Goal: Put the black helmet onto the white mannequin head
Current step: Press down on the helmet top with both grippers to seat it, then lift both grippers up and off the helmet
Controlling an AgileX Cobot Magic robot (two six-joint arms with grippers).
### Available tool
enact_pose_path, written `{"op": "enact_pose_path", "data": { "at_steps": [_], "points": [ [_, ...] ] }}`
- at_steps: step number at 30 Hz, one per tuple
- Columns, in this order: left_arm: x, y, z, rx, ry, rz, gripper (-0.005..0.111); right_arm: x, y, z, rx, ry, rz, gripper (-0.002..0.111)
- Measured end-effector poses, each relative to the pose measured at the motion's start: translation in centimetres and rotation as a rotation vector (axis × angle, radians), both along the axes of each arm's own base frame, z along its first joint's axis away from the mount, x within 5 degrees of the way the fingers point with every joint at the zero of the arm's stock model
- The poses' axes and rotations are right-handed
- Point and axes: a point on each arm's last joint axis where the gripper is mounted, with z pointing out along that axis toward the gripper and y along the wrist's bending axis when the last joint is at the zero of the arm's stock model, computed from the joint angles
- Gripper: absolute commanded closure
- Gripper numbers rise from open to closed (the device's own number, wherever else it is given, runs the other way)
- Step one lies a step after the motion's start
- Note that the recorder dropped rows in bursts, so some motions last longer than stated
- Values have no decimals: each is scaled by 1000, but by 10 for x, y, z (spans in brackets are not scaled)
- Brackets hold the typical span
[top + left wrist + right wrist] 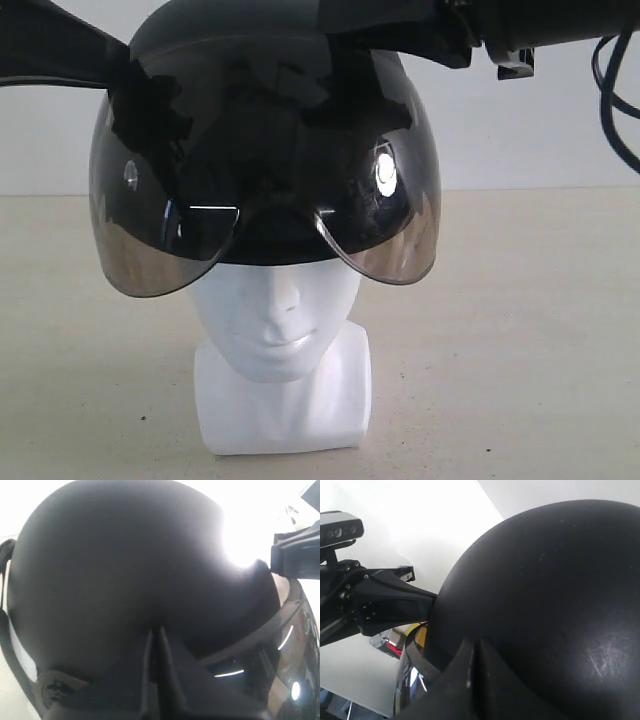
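Observation:
The black helmet (262, 40) sits low over the top of the white mannequin head (281, 310). Its smoky visor (150, 240) hangs in front of the forehead and eyes, so only nose, mouth, neck and square base (285, 405) show. My left gripper (124, 62) meets the helmet's left side and my right gripper (405, 38) its upper right. In the left wrist view the left gripper (156, 630) has its fingers pressed together, tips against the matte shell (125, 565). The right gripper (476, 642) looks the same against the shell (555, 590). Straps and buckle are hidden.
The head stands on a beige tabletop (520, 340) before a pale wall (540, 130). Black cables (612, 80) hang from the right arm at the upper right. The left arm and its camera (337, 527) show in the right wrist view.

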Motion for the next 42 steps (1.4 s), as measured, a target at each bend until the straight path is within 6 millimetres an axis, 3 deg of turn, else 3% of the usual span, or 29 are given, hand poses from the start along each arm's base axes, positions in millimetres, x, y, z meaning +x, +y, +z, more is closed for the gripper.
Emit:
{"op": "enact_pose_path", "data": {
  "at_steps": [23,34,42],
  "points": [
    [-3,0,-5,23,37,-29,102,-19,0,-23,-36,101,96,108],
    [-4,0,-6,23,43,-32,102,-32,1,-58,-128,217,191,108],
    [-3,-1,-6,24,44,-32,102,-37,-4,-47,-143,133,174,108]
  ]
}}
